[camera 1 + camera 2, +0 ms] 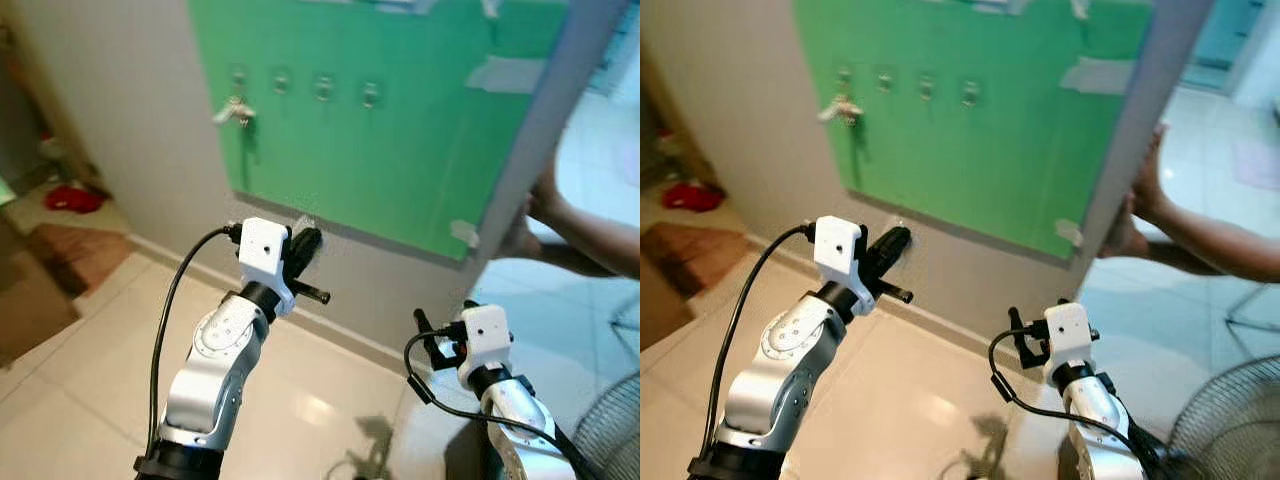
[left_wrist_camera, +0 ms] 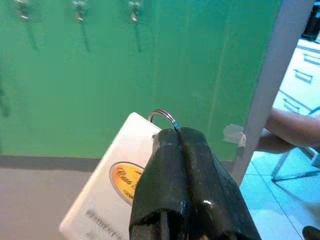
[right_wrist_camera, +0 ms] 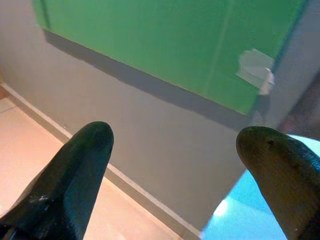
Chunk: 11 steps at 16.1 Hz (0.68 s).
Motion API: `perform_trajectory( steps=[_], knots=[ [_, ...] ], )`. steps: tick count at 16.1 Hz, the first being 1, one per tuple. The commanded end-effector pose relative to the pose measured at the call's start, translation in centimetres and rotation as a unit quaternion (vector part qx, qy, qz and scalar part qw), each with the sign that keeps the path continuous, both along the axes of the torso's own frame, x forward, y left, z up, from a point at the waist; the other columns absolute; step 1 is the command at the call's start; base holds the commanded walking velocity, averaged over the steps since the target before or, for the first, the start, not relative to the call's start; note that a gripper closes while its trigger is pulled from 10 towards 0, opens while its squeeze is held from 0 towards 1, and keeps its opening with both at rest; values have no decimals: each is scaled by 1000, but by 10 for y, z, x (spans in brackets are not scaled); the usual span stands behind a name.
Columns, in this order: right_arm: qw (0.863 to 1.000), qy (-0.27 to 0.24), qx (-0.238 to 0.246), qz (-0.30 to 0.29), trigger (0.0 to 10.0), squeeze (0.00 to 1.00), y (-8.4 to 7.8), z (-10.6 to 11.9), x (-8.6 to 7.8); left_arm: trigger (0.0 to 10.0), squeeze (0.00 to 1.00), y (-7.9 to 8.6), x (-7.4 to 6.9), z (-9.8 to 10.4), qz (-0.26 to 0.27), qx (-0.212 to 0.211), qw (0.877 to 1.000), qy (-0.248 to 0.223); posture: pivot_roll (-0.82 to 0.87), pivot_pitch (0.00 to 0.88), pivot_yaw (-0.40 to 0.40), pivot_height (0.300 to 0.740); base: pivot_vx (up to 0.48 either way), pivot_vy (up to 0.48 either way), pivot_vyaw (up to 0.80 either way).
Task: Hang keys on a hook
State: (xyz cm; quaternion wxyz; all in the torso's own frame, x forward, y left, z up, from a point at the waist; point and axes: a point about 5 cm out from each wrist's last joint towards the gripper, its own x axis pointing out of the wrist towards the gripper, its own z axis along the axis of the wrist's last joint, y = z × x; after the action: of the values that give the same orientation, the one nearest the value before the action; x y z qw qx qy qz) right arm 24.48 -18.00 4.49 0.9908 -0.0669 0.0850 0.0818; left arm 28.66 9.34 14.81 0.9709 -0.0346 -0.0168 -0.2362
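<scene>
The left gripper [image 2: 182,137], pinched closed on the key ring [image 2: 164,116] with its white tag [image 2: 112,187], is below the green board [image 1: 400,130], well apart from its free hooks [image 1: 322,87], so hanging is not yet done, while the right gripper [image 3: 175,145] is spread open and empty.

The left claw [image 2: 182,145] covers most of the key ring [image 2: 164,116], leaving one thin arc above its black fingers; the white tag [image 2: 112,185] beneath carries lettering too blurred to read. Something pale hangs from the leftmost hook [image 1: 236,108] (too smeared to identify). A person's arm [image 1: 590,235] is cut off at the frame's edge.
</scene>
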Motion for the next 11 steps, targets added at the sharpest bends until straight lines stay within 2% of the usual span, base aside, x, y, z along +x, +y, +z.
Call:
perform_trajectory(
  steps=[1, 4, 7, 11],
  knots=[
    [1000, -1, 2, 5, 10000, 0, 1, 1, 2, 0, 0, 3, 3, 2, 13, 7, 1000, -10, -64, 0, 21, 740, 0, 0, 0],
    [1000, -3, -1, 6, 10000, 0, 1, 2, 3, 0, 0, 7, 9, 6, 41, 21, 999, -15, -63, 0, 20, 740, 0, 0, 0],
    [1000, -3, -4, 8, 10000, 0, 1, 1, 3, 0, 0, 16, 19, 19, 78, 28, 996, -23, -62, 0, 19, 740, 0, 0, 0],
    [1000, 1, -6, 8, 10000, 0, 1, -1, 1, 0, 0, 14, 18, 25, 72, 34, 996, -42, -63, 0, 22, 740, 0, 0, 0]
  ],
)
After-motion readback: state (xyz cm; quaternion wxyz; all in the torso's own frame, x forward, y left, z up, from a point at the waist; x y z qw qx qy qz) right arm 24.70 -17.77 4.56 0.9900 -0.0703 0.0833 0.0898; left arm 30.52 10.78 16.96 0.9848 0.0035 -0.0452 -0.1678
